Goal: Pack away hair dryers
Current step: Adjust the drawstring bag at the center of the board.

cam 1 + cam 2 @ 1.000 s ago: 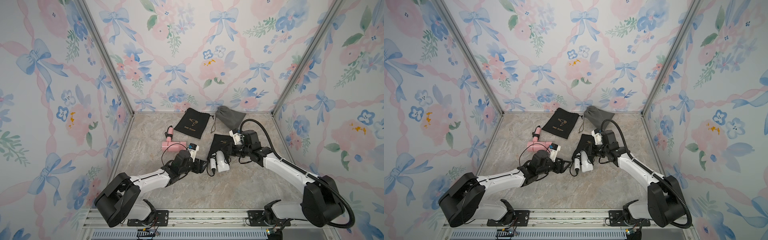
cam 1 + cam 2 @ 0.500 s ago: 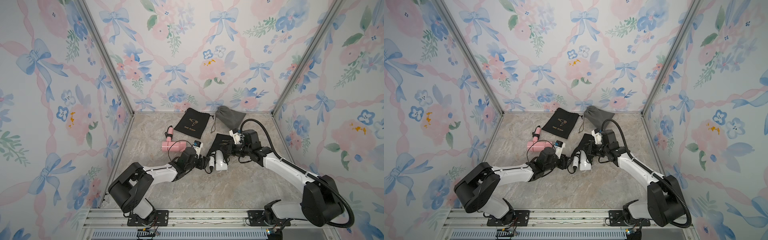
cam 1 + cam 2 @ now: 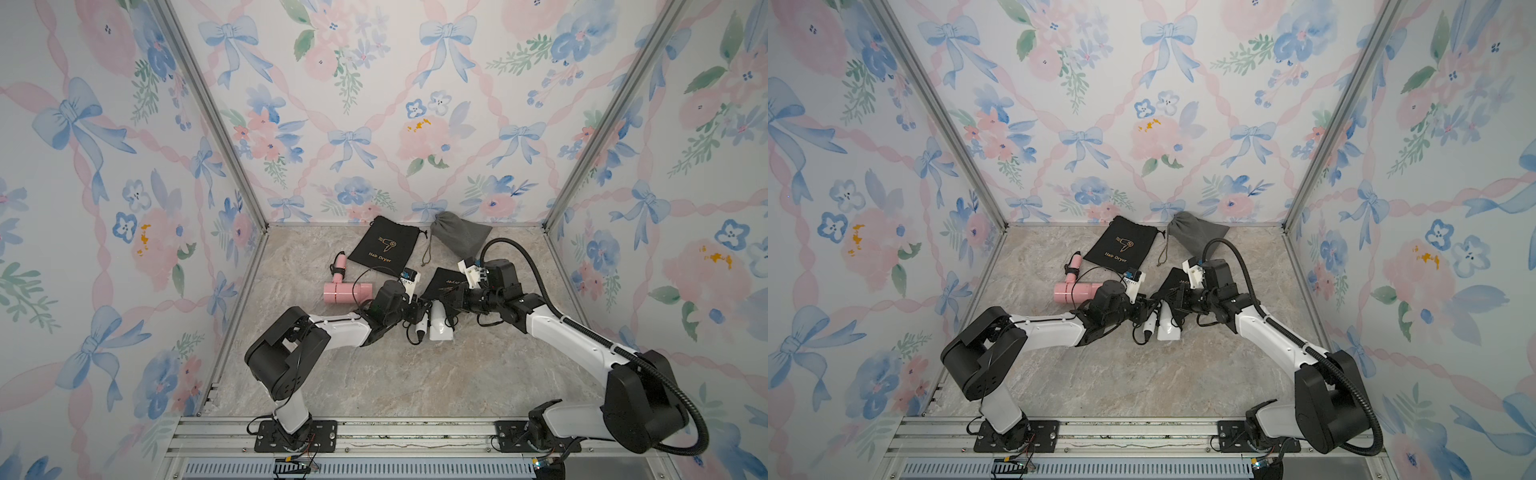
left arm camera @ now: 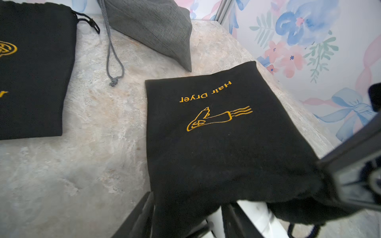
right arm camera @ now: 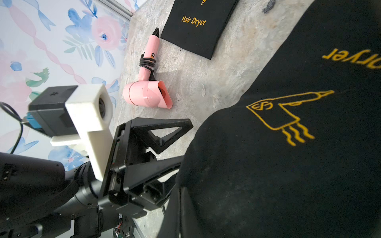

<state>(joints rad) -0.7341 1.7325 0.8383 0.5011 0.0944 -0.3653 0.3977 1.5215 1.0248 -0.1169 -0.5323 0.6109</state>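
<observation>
1. Now the left arm has swung in low across the counter (image 3: 374, 374). The left pincer (image 3: 419, 312) sits right against the white hair dryer (image 3: 439, 326), where a second ago it hung short of it.
2. Its jaws have narrowed over that second, yet they stand visibly apart. The left wrist view shows the pouch's lip lying between them, not yet pinched.
3. That white hair dryer lies on its side on the counter. One end is tucked just under the raised lip, while most of the body and its black cord are outside.
4. Just beyond, the right pincer (image 3: 453, 300) stays clamped shut on the mouth edge of the black pouch (image 3: 445, 281), holding the cloth up off the counter.
5. Judged from this, the left side is coming in for a second hold on the lip, so the mouth can be spread and the dryer slid inside. The bagging has barely begun.
6. Farther back, the pink hair dryer (image 3: 347, 293) lies loose and unmoved, near the second black pouch (image 3: 384, 249), which lies flat.
7. Against the rear wall, the grey pouch (image 3: 459, 237) looks bulged, but its contents cannot be seen.
</observation>
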